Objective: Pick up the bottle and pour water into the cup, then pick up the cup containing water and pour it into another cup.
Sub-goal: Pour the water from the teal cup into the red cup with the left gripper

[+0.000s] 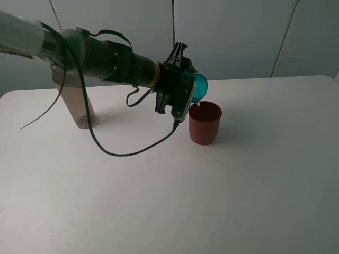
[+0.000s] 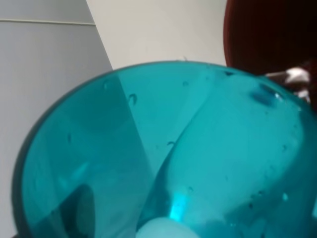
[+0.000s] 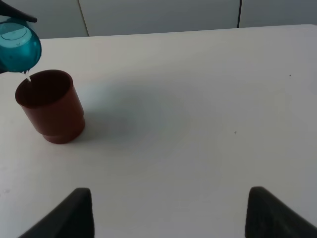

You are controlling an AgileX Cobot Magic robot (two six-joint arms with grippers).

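While the left gripper (image 1: 186, 91) pinches the teal cup (image 1: 200, 88), tipped over the red cup (image 1: 205, 123) at upper centre of frame, keep its lip inside the rim and tilt slowly; right gripper shut, idle.

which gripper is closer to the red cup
Left. The left gripper holds the teal cup tipped right over the red cup; the right gripper sits well away across the table.

The left arm hides most of the bottle (image 1: 85, 114). The teal cup (image 1: 200, 88) is half hidden behind the left hand (image 1: 183, 90). The right hand is unseen from above.
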